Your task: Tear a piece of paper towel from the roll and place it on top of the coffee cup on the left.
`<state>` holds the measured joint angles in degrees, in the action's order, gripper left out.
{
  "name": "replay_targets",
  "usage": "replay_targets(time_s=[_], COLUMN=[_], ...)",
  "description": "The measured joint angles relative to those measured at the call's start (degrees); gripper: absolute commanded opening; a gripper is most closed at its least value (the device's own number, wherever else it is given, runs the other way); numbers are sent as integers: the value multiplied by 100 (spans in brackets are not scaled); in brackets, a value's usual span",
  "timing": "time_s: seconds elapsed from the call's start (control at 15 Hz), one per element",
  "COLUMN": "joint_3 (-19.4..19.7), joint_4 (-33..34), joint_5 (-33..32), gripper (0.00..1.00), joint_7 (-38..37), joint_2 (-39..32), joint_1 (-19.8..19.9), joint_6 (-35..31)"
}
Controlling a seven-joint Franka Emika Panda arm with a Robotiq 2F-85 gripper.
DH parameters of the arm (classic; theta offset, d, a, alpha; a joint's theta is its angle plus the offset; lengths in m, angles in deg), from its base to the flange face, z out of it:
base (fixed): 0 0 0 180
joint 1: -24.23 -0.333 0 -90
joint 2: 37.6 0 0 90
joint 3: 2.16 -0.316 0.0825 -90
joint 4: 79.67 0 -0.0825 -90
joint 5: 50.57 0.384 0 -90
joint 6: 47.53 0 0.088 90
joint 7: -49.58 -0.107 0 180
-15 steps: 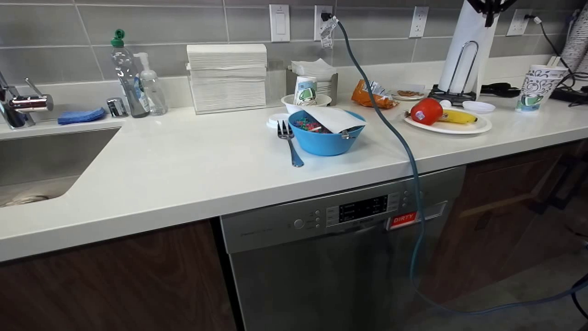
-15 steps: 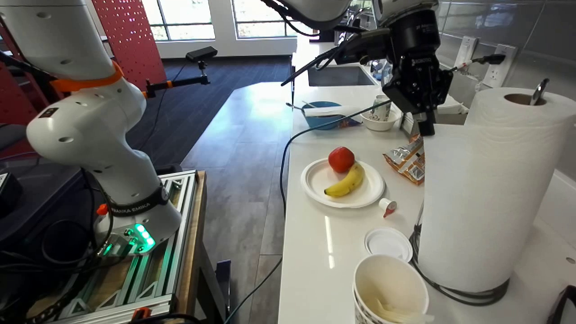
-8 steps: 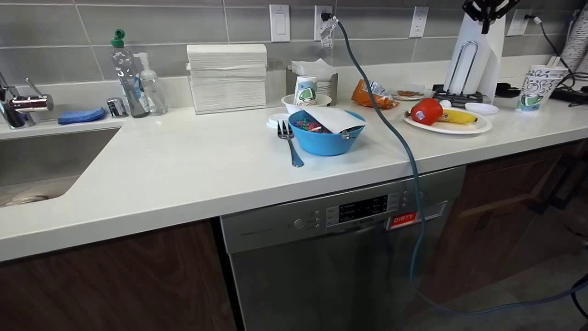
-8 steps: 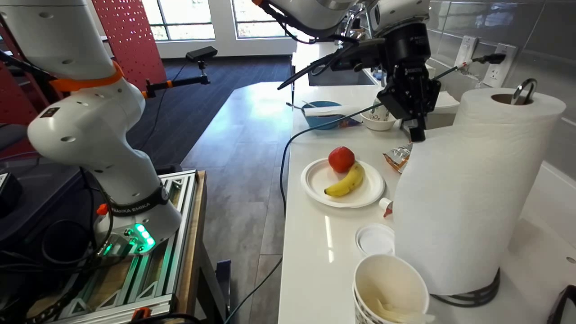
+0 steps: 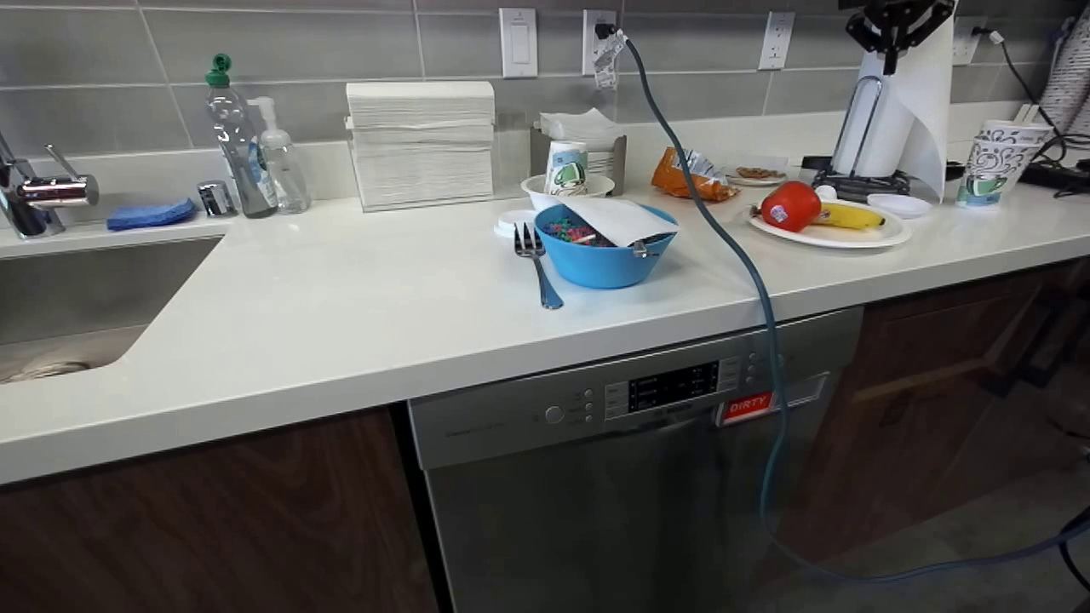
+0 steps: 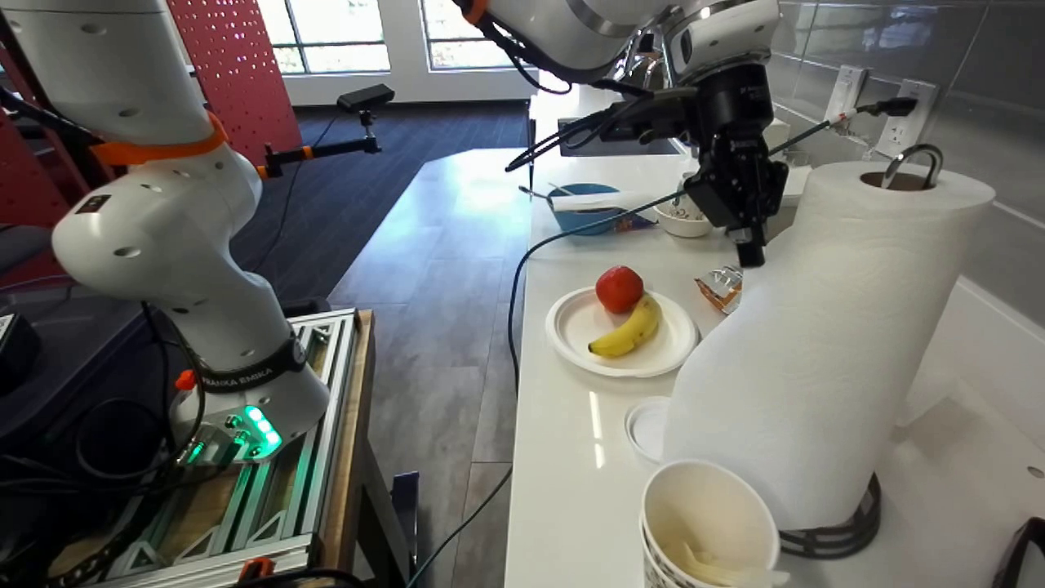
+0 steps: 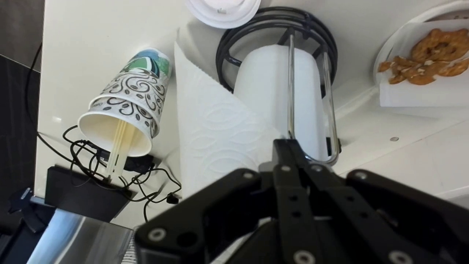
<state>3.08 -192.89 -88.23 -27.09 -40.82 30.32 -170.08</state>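
The piece of paper towel hung out from the roll as a loose, bowed sheet, one upper corner clamped in the pincer, whose two sides were together on it with only the thin paper between. The grasp, then, was made and a length was drawn away, but the sheet looked to be of a piece with the roll: in an exterior view its white surface curved into the rest without a visible break. By that reading the tearing was left to do, and after it the carrying and the laying down. The coffee cup, most likely the one meant, stood in a white bowl on the tabletop, well apart from the roll, with no towel over it. The wrist view gave the sheet's free edge, which looked finely jagged and slanted up toward the pincer, and showed the stacked cups near it, stirrers inside; the coffee cup did not appear there at all. The roll's brown core showed in an exterior view, but not from the wrist.
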Motion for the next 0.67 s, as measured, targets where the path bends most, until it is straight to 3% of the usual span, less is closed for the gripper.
replay_targets(time_s=[0.67], joint_3=[-4], joint_4=[-1], joint_5=[3], gripper=[0], joint_7=[380], joint_2=[-170], joint_1=[-94], joint_6=[-3])
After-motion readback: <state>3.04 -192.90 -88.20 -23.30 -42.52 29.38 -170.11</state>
